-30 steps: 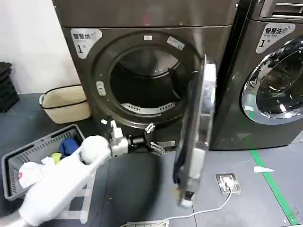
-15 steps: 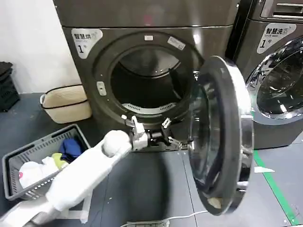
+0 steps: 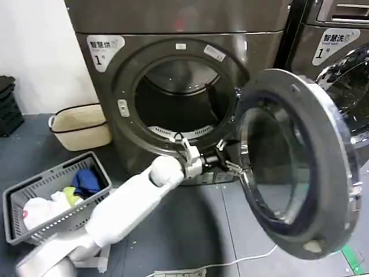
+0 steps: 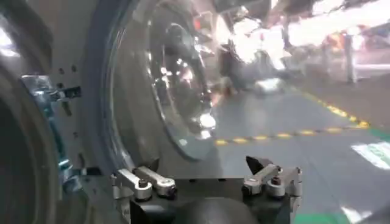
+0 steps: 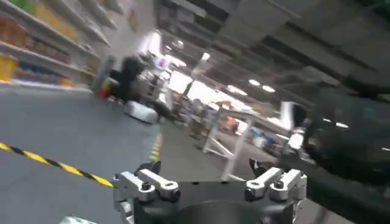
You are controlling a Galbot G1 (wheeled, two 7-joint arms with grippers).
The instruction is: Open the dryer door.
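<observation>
1. Head view: the dryer door [image 3: 300, 161] is swung well out from the drum opening [image 3: 181, 98], hinged on the opening's right side, its inner glass bowl facing the camera. The left gripper [image 3: 226, 160] sits at the end of the white left arm [image 3: 124, 205], right at the door's inner rim on the hinge side, just below and in front of the opening. Its fingers look spread, with nothing clamped between them; contact with the rim is too close to call. Judgement: the task is essentially done, since the door is unlatched and open wide; what's left is at most a little more swing and pulling the arm clear.

2. Left wrist view: left gripper [image 4: 207, 182] fingers stand apart and hold nothing. Just ahead of them is the door's tinted glass bowl [image 4: 170, 85], with the hinge-side rim off to one side. Open floor beyond.

3. Right wrist view: right gripper [image 5: 210, 182] fingers are also apart and empty. It points out at open floor and a dark curved surface close by; I can't tell what that is. This arm looks idle, away from the door.
</observation>
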